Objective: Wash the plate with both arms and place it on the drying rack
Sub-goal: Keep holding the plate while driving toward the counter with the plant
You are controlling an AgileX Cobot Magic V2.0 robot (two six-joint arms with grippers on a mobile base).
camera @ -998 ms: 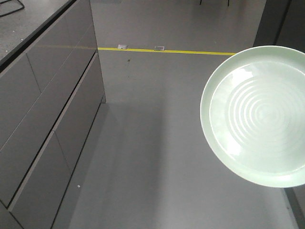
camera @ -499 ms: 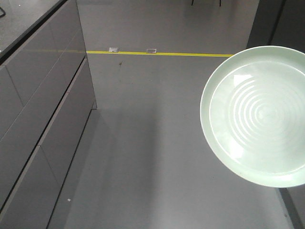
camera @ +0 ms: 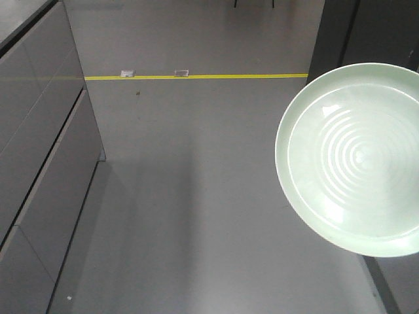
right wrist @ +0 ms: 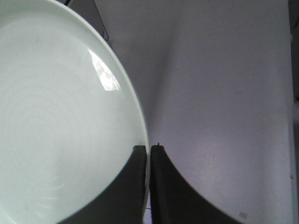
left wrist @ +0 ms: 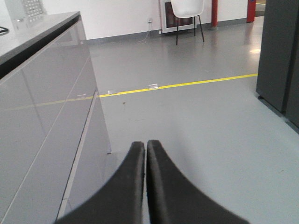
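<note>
**Base turns, plate carried along**

In the front view the cabinet (camera: 39,131) has slid left while the plate (camera: 353,160) stays at right, clamped by its rim in the right gripper (right wrist: 148,148). The left gripper (left wrist: 145,144) is closed, empty. Washing looks not yet begun.

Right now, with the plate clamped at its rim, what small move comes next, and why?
Probably hold the grip and turn away from the cabinets on the left. The right fingers pinch the plate by its rim over bare floor, the left fingers are shut and empty, and no drying rack shows.
</note>
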